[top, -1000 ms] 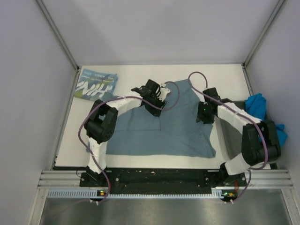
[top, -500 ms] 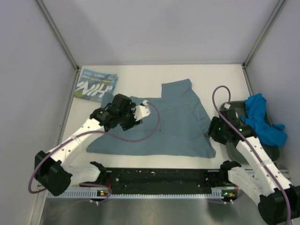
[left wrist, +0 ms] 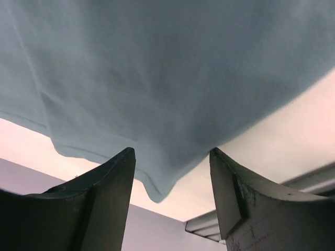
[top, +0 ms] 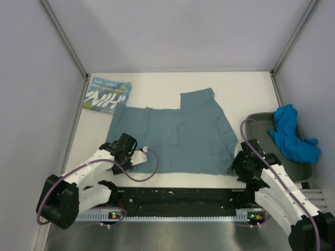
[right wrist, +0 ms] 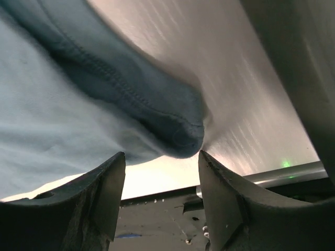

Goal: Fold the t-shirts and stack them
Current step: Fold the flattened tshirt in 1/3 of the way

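The plain slate-teal t-shirt [top: 175,138] lies spread on the white table, its upper right part folded over. My left gripper [top: 116,155] sits at the shirt's near left corner, open; in the left wrist view the corner of the shirt [left wrist: 157,188] hangs between the fingers [left wrist: 107,198]. My right gripper [top: 236,164] sits at the near right corner, open; the hem corner [right wrist: 180,133] lies just above the fingertips [right wrist: 225,209]. The folded teal "NIH" shirt [top: 108,96] lies at the far left. The bright blue shirt [top: 291,135] is bunched in the tray.
The dark grey-green tray [top: 260,127] stands at the right edge of the table. The black base rail [top: 178,197] runs along the near edge. Grey walls close the far side and both sides.
Both arms have swung from the far part of the shirt back to its near corners. The left gripper moved to the near left corner, the right to the near right corner. The shirt now lies uncovered.
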You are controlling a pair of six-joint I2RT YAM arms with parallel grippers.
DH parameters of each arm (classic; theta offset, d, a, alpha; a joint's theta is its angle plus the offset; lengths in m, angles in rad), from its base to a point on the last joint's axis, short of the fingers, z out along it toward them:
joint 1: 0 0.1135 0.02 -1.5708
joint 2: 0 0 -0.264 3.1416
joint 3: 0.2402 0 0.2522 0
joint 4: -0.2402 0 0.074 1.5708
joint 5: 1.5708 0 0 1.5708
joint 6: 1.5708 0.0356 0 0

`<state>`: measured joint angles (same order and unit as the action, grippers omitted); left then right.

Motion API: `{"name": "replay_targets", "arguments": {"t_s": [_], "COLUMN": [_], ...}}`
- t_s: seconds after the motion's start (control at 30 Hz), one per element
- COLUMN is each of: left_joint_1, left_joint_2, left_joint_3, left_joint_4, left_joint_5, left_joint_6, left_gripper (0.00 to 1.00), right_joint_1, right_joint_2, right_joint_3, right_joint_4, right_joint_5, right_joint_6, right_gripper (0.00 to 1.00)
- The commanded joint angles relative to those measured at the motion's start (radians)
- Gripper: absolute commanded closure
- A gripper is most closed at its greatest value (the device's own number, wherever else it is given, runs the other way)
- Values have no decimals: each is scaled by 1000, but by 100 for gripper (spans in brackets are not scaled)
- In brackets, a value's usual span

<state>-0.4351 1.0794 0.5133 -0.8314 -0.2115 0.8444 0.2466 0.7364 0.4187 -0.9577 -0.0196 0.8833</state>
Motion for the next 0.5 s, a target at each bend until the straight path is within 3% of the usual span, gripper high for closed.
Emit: {"name": "replay_targets", "arguments": {"t_s": [0.0,0.07,0.13,0.2,0.3,0.47], "left_joint_1": [4,4,4,4,4,4], "left_joint_2": [20,20,13,-9,-65,-147], "left_joint_3": [-24,-41,-48,-53,-62,-4], "left_joint_4": [184,215,210,196,192,80], "left_joint_5": [-8,4,36,63,77,93], "left_joint_6": [5,5,5,4,12,7], "left_gripper": [37,39,48,71,98,100], "right_joint_1": [6,5,5,3,5,3], "right_joint_2": [-5,-6,-17,-25,-34,-90], "right_joint_3": [-66,-84,-81,-67,-61,11], "right_joint_4": [106,129,126,113,100,-19], "right_joint_5": [15,15,44,70,76,50], "right_joint_6": [77,85,86,77,79,72], "right_gripper": [44,53,71,86,100,100]}}
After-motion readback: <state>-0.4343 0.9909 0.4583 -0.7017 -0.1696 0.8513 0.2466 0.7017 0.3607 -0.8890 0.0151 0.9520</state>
